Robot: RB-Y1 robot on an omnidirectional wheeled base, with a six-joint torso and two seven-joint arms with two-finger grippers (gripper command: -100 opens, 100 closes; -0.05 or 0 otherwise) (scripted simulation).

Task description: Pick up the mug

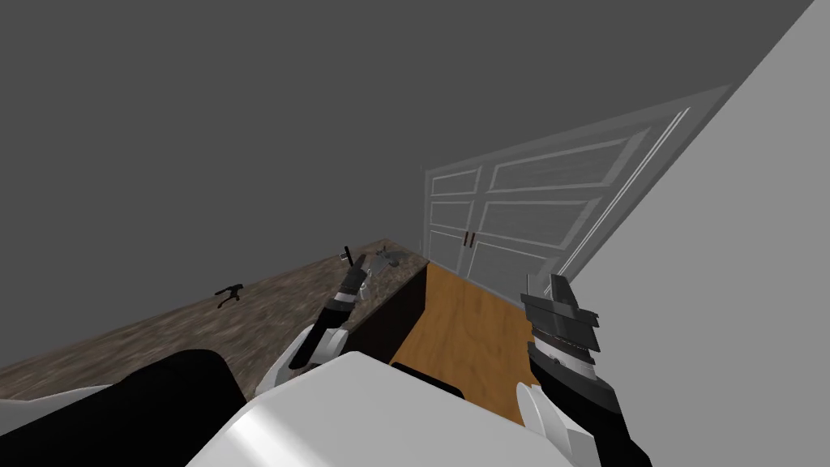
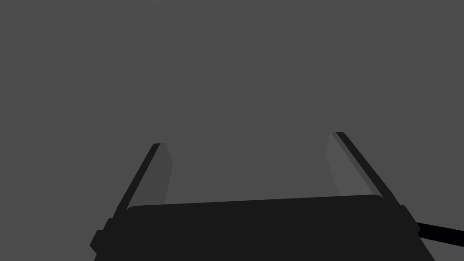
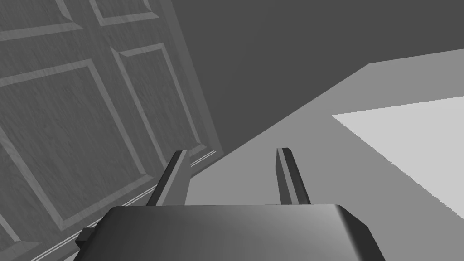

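Currently your left claw (image 1: pixel 365 264) is stretched out over the far end of the desk (image 1: pixel 162 332), a long top with a mottled brown-grey surface that runs along the dark grey wall (image 1: pixel 243 122). In the left wrist view the left claw (image 2: pixel 249 167) has its two fingers (image 2: pixel 161 172) spread wide, with nothing between them and the flat dark grey wall ahead.

You can see a small whitish thing, which looks like the mug (image 1: pixel 390 257), standing on the desk right beside that claw, on its right. It is too small to tell whether the fingers touch it or which way its handle points. Further back along the desk, well apart from the mug, lies a small black object (image 1: pixel 229 293), too small to name.

Your right claw (image 1: pixel 547 284) is held up on the other side, above the orange-brown wooden floor (image 1: pixel 462 332) and short of the pale panelled door (image 1: pixel 527 211). In the right wrist view its fingers (image 3: pixel 174 179) stand parted and hold nothing, so the right claw (image 3: pixel 232 176) is free
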